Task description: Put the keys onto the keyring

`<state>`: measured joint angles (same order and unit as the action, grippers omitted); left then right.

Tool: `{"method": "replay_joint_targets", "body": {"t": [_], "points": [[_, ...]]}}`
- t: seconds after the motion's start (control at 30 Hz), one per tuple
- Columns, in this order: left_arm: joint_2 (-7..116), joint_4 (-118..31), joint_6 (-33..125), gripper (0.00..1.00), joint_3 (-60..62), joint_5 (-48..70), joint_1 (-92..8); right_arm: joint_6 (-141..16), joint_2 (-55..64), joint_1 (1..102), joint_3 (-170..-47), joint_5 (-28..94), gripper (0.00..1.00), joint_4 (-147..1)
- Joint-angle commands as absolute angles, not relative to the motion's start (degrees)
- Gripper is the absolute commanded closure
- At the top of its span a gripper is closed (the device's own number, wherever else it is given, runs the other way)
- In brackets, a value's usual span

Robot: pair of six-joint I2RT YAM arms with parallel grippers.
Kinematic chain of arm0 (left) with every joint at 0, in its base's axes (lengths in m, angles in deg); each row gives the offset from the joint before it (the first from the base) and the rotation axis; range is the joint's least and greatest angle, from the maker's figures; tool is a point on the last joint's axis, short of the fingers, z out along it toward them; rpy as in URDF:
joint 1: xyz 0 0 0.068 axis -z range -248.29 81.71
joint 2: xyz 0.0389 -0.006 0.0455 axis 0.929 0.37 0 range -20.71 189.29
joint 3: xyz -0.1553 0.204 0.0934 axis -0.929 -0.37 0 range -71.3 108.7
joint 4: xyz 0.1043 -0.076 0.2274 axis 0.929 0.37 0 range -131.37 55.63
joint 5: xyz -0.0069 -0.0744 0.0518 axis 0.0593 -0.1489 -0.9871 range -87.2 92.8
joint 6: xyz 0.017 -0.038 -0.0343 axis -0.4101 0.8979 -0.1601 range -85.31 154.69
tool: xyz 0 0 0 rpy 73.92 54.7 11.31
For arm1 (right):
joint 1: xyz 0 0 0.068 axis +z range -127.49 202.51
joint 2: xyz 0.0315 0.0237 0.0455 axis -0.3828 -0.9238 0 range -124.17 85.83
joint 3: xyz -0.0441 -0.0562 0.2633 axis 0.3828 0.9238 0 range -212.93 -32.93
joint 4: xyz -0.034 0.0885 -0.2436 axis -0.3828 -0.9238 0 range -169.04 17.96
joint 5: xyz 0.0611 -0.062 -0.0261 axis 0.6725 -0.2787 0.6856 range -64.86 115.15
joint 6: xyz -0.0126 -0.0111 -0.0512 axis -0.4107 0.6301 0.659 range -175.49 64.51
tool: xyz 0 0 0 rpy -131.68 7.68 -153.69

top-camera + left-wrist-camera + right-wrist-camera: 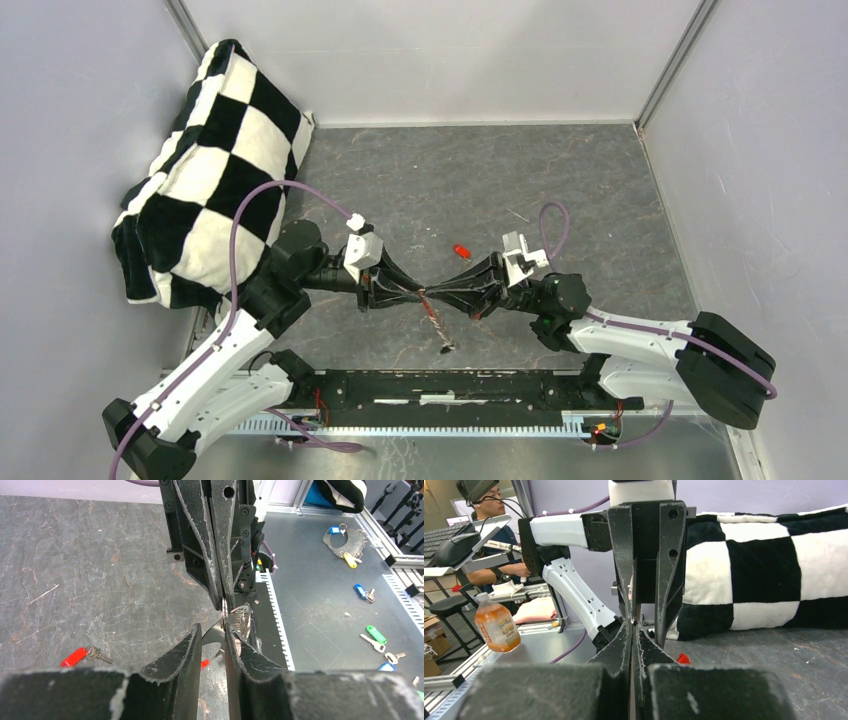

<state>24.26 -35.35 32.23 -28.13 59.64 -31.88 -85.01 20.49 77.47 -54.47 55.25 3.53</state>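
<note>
My two grippers meet tip to tip above the middle of the dark mat. My right gripper is shut on the keyring, a small metal ring with a ribbed grey arc. My left gripper has its jaws a narrow way apart, closed on a thin silver part of that ring. The metal keyring hangs from the grip well above the mat. The red-headed key lies loose on the mat behind the grippers. The black-headed key is not clearly visible.
A black-and-white checkered cushion leans in the back left corner. A black rail runs along the near edge between the arm bases. Beyond the mat, a metal bench holds several coloured key tags. A person and an orange bottle are outside the enclosure.
</note>
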Motion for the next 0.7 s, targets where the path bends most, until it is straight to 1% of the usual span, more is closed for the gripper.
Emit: {"method": "replay_joint_targets", "body": {"t": [0.0, 0.13, 0.27, 0.33, 0.43, 0.67], "points": [[23.8, -36.0, 34.5, 0.69, -29.0, 58.2, -31.8, -84.1, 22.6, 77.5, -55.6, 53.2, 1.00, 8.6], [23.6, -36.0, 34.3, 0.66, -29.2, 57.7, -31.8, -84.1, 22.8, 77.5, -55.5, 52.9, 1.00, 8.6], [23.2, -36.6, 34.5, 0.68, -29.2, 55.6, -31.8, -84.3, 22.7, 77.5, -55.3, 52.9, 1.00, 8.7], [23.4, -38.5, 37.1, 0.69, -29.4, 55.0, -31.8, -84.8, 22.1, 77.6, -55.4, 53.1, 1.00, 9.3], [23.8, -41.1, 40.1, 0.68, -29.4, 56.9, -31.8, -85.1, 21.6, 77.7, -55.3, 52.9, 0.99, 9.7], [23.7, -41.1, 41.6, 0.64, -30.5, 63.1, -31.8, -84.8, 21.5, 77.8, -55.3, 52.5, 1.00, 9.6]]}}
